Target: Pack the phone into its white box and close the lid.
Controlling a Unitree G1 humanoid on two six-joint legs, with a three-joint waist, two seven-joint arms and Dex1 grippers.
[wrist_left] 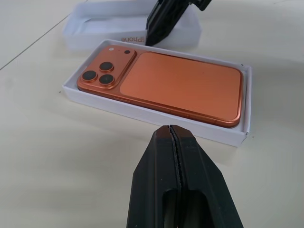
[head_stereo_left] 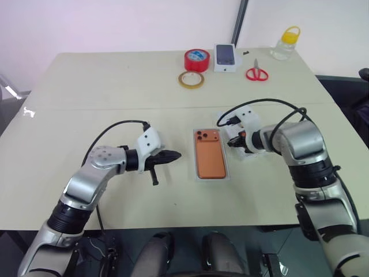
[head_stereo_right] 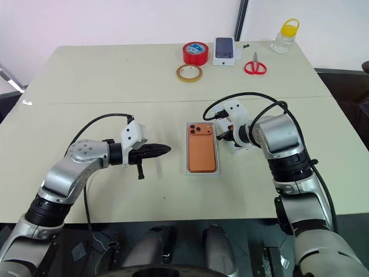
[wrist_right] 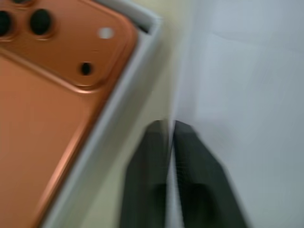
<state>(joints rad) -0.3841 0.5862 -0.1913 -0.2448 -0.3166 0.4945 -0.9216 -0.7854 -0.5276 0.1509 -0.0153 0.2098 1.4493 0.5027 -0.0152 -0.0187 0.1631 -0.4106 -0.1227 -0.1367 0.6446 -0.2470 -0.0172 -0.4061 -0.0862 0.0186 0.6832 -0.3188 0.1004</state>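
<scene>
The copper-orange phone (head_stereo_left: 210,156) lies back up inside the white box (wrist_left: 156,116) at the table's middle, its three lenses at the far corner. Just right of the box sits the white lid (wrist_left: 90,26), hollow side up. My right gripper (head_stereo_left: 233,141) reaches down onto the lid's side nearest the box. In the right wrist view its fingers (wrist_right: 147,161) are closing on the thin white wall of the lid (wrist_right: 247,71). My left gripper (head_stereo_left: 174,154) hovers left of the box, pointing at it, shut and empty.
At the far edge stand a red tape roll (head_stereo_left: 196,59), a tan tape ring (head_stereo_left: 190,79), a small white box picturing a dark phone (head_stereo_left: 226,57), red scissors (head_stereo_left: 257,73) and a yellow-capped bottle (head_stereo_left: 286,43).
</scene>
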